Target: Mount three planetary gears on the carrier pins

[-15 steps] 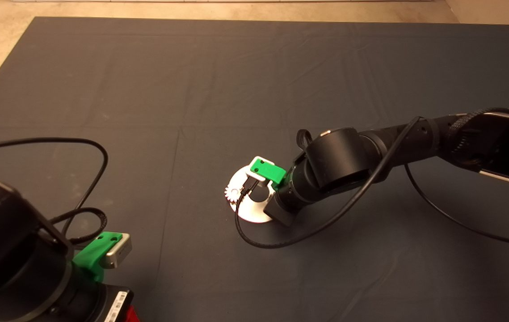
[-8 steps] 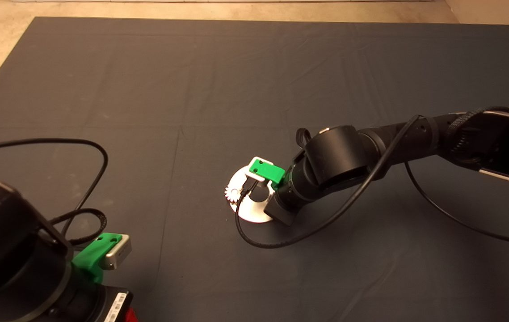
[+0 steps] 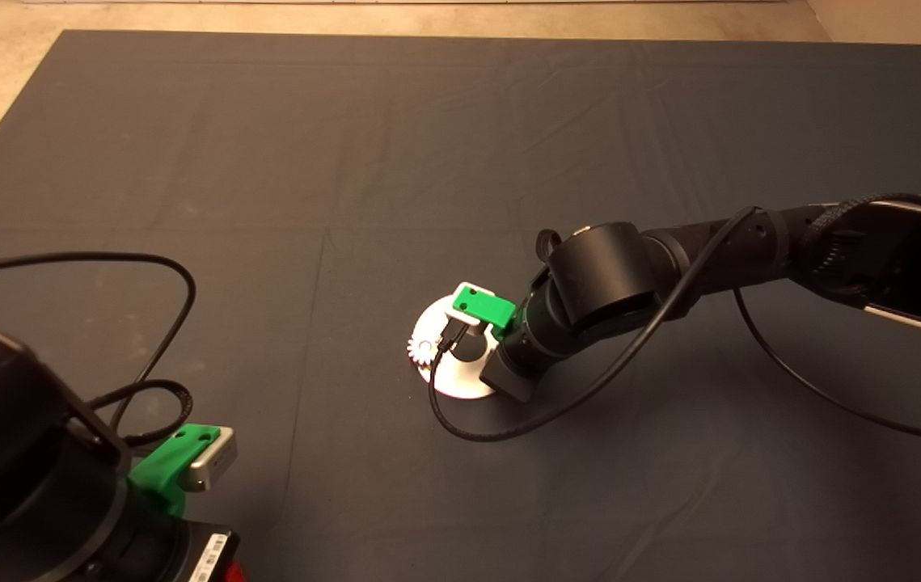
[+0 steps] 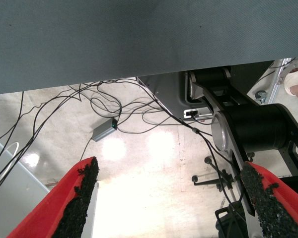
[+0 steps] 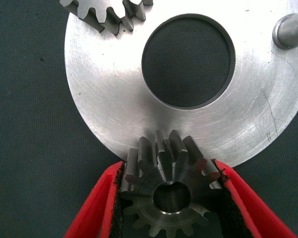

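Left tool [image 3: 185,461] parked at near-left edge of worktop [image 3: 460,162], fingers [image 4: 82,198] spread wide w/ nothing btwn them; its wrist view shows table edge, floor cables and robot hardware. Right tool [image 5: 171,198] pinches a gear [image 5: 169,188] by its toothed flanks, one pad each side, right over the near rim of the carrier disc [image 5: 114,99]. Vs. a sec ago: right arm has dipped and crept slightly farther away in head view, disc [image 3: 460,380] not shifted, so prob. lowering the gear onto its pin, which I can't see under it. Held gear: grey steel, straight-cut teeth, bore facing up, roughly level. Bore shows a metallic face inside, maybe pin top, can't tell. Further across disc past the big centre hole: a second gear [image 5: 109,12] already sitting at far rim, also seen in head view [image 3: 421,349], and one bare pin [image 5: 290,29] standing upright. So approx 1 seated, 1 going on, 1 pin left.
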Controlling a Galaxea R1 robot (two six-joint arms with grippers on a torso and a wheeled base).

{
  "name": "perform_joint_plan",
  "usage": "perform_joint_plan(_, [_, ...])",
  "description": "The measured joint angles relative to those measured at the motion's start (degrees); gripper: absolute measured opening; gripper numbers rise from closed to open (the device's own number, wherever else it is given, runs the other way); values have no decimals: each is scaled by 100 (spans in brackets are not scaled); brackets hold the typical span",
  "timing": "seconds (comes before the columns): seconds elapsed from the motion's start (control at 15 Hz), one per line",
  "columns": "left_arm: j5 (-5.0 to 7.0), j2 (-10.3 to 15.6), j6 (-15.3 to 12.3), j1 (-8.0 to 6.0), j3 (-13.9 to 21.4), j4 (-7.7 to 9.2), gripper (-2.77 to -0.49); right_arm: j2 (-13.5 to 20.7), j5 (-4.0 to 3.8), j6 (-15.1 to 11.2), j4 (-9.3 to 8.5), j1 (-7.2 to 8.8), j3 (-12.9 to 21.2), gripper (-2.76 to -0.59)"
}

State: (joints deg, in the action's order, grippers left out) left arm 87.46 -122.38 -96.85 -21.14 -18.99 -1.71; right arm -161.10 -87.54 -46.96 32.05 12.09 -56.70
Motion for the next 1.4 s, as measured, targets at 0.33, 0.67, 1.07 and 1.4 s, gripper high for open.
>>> perform_joint_plan(0.33, [0, 0, 0, 0, 0, 0, -122, 1, 2, 21, 0, 0, 0, -225])
perform_joint_plan(0.67, [0, 0, 0, 0, 1, 0, -122, 1, 2, 24, 0, 0, 0, -224])
perform_joint_plan(1.07, [0, 0, 0, 0, 1, 0, -122, 1, 4, 40, 3, 11, 0, -207])
perform_joint_plan(1.4, [0, 0, 0, 0, 1, 0, -122, 18, 6, 40, 2, 33, 0, -192])
